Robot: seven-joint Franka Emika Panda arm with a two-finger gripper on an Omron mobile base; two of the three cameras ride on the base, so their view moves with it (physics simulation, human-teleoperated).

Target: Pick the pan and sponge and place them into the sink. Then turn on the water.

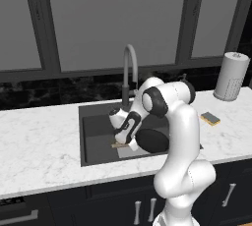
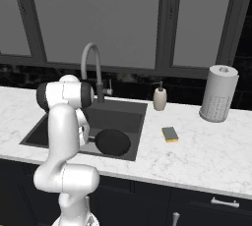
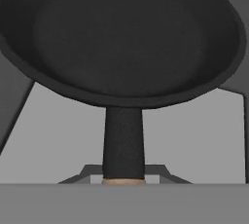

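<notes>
White marble counter [image 1: 44,141] holds the sink [image 1: 96,122] — over it the gripper [image 1: 129,144], jaws closed on the pan [image 1: 152,140] handle; the sponge [image 1: 210,118] lies on the counter.

One pan [image 2: 113,141] — one sponge [image 2: 170,133]

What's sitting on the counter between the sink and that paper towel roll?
In the right base view, the sponge and a soap dispenser sit between the sink and the paper towel roll.
</notes>
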